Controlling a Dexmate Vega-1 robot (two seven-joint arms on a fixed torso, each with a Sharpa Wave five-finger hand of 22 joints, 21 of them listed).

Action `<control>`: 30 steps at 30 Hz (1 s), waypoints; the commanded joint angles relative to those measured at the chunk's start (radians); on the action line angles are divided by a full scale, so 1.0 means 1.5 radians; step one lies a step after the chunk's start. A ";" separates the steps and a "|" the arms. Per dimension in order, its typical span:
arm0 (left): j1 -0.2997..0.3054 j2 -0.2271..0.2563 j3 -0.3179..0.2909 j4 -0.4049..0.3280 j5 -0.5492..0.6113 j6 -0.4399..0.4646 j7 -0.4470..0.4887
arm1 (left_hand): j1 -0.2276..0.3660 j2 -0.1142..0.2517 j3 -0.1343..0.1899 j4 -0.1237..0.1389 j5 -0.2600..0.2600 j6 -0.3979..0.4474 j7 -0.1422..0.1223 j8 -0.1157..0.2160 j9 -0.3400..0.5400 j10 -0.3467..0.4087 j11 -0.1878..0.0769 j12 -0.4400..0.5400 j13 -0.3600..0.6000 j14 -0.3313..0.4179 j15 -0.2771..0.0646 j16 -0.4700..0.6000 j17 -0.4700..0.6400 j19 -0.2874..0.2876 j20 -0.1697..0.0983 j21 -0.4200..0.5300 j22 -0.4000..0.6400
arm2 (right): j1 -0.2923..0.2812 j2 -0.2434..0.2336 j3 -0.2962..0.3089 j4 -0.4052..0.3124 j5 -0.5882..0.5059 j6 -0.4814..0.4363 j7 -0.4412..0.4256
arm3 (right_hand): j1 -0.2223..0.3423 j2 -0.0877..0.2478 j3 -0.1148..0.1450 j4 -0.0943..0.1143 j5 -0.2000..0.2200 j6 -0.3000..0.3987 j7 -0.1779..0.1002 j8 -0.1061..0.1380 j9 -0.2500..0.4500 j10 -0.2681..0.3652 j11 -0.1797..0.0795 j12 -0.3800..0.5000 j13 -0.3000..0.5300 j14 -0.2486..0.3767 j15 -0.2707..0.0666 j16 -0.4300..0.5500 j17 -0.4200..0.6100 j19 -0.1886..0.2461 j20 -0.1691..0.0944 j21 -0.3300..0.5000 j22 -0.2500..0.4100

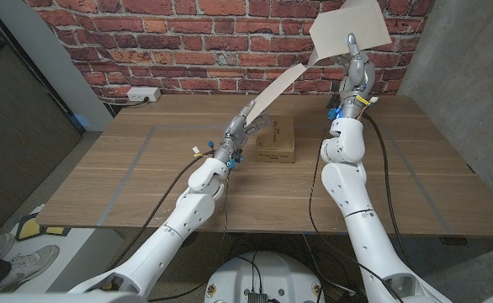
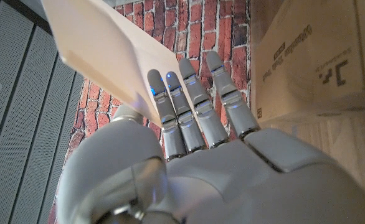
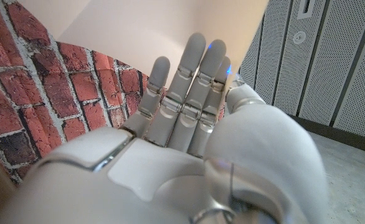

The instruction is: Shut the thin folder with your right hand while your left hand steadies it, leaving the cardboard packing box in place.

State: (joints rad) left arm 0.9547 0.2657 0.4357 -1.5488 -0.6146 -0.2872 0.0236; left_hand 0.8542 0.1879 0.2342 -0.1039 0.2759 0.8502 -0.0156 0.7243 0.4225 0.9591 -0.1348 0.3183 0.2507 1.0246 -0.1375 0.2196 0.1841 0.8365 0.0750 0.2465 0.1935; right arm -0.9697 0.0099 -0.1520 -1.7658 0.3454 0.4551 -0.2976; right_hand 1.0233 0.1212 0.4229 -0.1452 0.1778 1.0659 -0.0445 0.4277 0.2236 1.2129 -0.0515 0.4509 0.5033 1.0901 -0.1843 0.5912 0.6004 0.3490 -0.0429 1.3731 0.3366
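Head view first: we see the thin folder [image 1: 314, 55] lifted off the wooden table [image 1: 129, 177], stretched as a pale band between the two hands. Our right hand [image 1: 357, 74] is raised high above its own wrist, fingers pointing up, with the folder's upper leaf spread just past its fingertips against the brick wall [image 1: 188, 42]. Our left hand [image 1: 240, 135] sits low near the table surface, and the folder's lower end comes down to it; just beyond and to the inner side of that hand stands the cardboard packing box [image 1: 276, 141], on the table. In the left wrist view we note the fingers [image 2: 189, 112] extended and close together, the folder [image 2: 101, 46] edge meeting them beside the thumb, the box [image 2: 313, 56] near the opposite side of the hand. Whether this hand pinches the folder or only touches it we cannot tell. In the right wrist view the fingers [image 3: 189, 93] reach up straight against the pale sheet [image 3: 139, 25]; thumb alongside, actual hold not discernible.
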 commanded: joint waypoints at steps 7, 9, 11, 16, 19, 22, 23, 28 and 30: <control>0.039 0.026 0.002 -0.107 0.351 0.032 0.421 | 0.040 -0.007 0.067 -0.001 0.044 0.029 -0.009 0.075 0.073 0.079 -0.031 0.052 0.034 0.060 -0.032 -0.003 0.014 -0.020 -0.014 0.001 0.006 | -0.029 -0.069 0.027 0.009 -0.082 0.024 -0.008 | -0.006 -0.006 0.009 0.001 0.003 0.003 -0.009 0.006 0.002 -0.006 -0.013 -0.008 0.002 -0.013 -0.023 -0.018 0.003 -0.020 -0.071 0.006 -0.016; 0.042 0.033 0.001 -0.121 0.358 0.048 0.422 | 0.040 -0.009 0.070 0.000 0.048 0.032 -0.006 0.082 0.080 0.084 -0.033 0.057 0.038 0.060 -0.031 -0.004 0.015 -0.027 -0.014 -0.001 0.006 | -0.035 -0.078 0.028 0.007 -0.109 0.025 -0.023 | -0.007 -0.007 0.011 0.001 0.003 0.003 -0.010 0.006 0.001 -0.006 -0.015 -0.009 0.002 -0.017 -0.023 -0.022 0.003 -0.026 -0.067 0.006 -0.020; 0.044 0.036 0.000 -0.131 0.372 0.060 0.433 | 0.040 -0.011 0.073 0.001 0.051 0.035 -0.008 0.089 0.086 0.087 -0.031 0.061 0.041 0.061 -0.031 -0.006 0.016 -0.035 -0.011 -0.003 0.006 | -0.040 -0.087 0.029 0.005 -0.148 0.024 -0.046 | -0.009 -0.007 0.012 0.002 0.002 0.003 -0.011 0.007 0.002 -0.006 -0.017 -0.010 0.001 -0.020 -0.023 -0.025 0.003 -0.031 -0.064 0.005 -0.024; 0.050 0.047 -0.001 -0.162 0.390 0.100 0.442 | 0.040 -0.015 0.080 0.002 0.058 0.038 -0.004 0.102 0.100 0.093 -0.031 0.068 0.048 0.058 -0.030 -0.010 0.017 -0.043 -0.008 -0.004 0.007 | -0.056 -0.096 0.030 -0.008 -0.313 0.013 -0.160 | -0.014 -0.008 0.014 0.004 0.002 0.003 -0.012 0.007 0.001 -0.006 -0.018 -0.013 0.000 -0.025 -0.022 -0.032 0.003 -0.038 -0.057 0.005 -0.033; 0.050 0.051 -0.001 -0.173 0.391 0.114 0.441 | 0.041 -0.016 0.083 0.002 0.061 0.037 -0.003 0.106 0.105 0.095 -0.030 0.071 0.051 0.058 -0.031 -0.011 0.017 -0.046 -0.008 -0.004 0.007 | -0.066 -0.094 0.027 -0.018 -0.429 -0.007 -0.246 | -0.015 -0.008 0.016 0.004 0.002 0.004 -0.014 0.007 0.000 -0.006 -0.019 -0.015 -0.001 -0.026 -0.022 -0.034 0.004 -0.037 -0.056 0.006 -0.039; 0.049 0.055 0.001 -0.182 0.395 0.130 0.439 | 0.041 -0.017 0.085 0.002 0.063 0.036 -0.003 0.109 0.108 0.095 -0.030 0.072 0.053 0.059 -0.032 -0.012 0.017 -0.048 -0.009 -0.004 0.007 | -0.073 -0.102 0.022 -0.029 -0.513 -0.037 -0.298 | -0.017 -0.009 0.018 0.004 0.002 0.004 -0.015 0.006 -0.001 -0.006 -0.021 -0.015 0.000 -0.026 -0.023 -0.036 0.004 -0.036 -0.058 0.006 -0.043; 0.049 0.057 0.001 -0.186 0.395 0.137 0.438 | 0.041 -0.018 0.085 0.002 0.064 0.036 -0.002 0.110 0.109 0.095 -0.030 0.072 0.053 0.061 -0.031 -0.011 0.017 -0.048 -0.010 -0.004 0.007 | -0.075 -0.105 0.020 -0.032 -0.530 -0.047 -0.306 | -0.017 -0.009 0.018 0.004 0.002 0.003 -0.015 0.006 -0.001 -0.006 -0.020 -0.015 0.000 -0.026 -0.023 -0.036 0.004 -0.036 -0.057 0.006 -0.044; 0.042 0.068 0.007 -0.206 0.420 0.177 0.443 | 0.042 -0.019 0.091 0.002 0.069 0.034 0.006 0.113 0.111 0.096 -0.028 0.077 0.058 0.062 -0.030 -0.013 0.017 -0.052 -0.010 -0.004 0.008 | -0.075 -0.121 0.011 -0.034 -0.609 -0.086 -0.346 | -0.021 -0.012 0.022 0.003 0.002 0.005 -0.016 0.005 -0.004 -0.006 -0.021 -0.019 -0.001 -0.026 -0.023 -0.041 0.005 -0.036 -0.058 0.006 -0.058; 0.040 0.078 0.009 -0.220 0.431 0.202 0.440 | 0.042 -0.019 0.093 0.002 0.071 0.031 0.006 0.114 0.112 0.096 -0.024 0.078 0.060 0.062 -0.031 -0.014 0.017 -0.054 -0.010 -0.004 0.009 | -0.077 -0.128 0.007 -0.037 -0.648 -0.107 -0.360 | -0.021 -0.013 0.023 0.003 0.002 0.005 -0.016 0.005 -0.005 -0.005 -0.022 -0.019 -0.002 -0.026 -0.023 -0.042 0.005 -0.035 -0.058 0.006 -0.060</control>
State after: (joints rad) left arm 1.0226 0.3441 0.4374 -1.8046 -0.0392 -0.1027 0.6597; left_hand 0.9130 0.1608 0.3581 -0.1047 0.3755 0.8950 -0.0139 0.8868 0.5874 1.0701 -0.1520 0.4295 0.3362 1.1098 -0.1841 0.2033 0.2073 0.7584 0.0590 0.2435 0.2026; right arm -1.0635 -0.1384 -0.1197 -1.7962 -0.2102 0.4092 -0.6532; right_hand 0.9960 0.1033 0.4489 -0.1405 0.1770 1.0715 -0.0645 0.4330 0.2164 1.2008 -0.0845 0.4245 0.5004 1.0517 -0.1785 0.5321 0.6049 0.3009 -0.0411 1.3731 0.2478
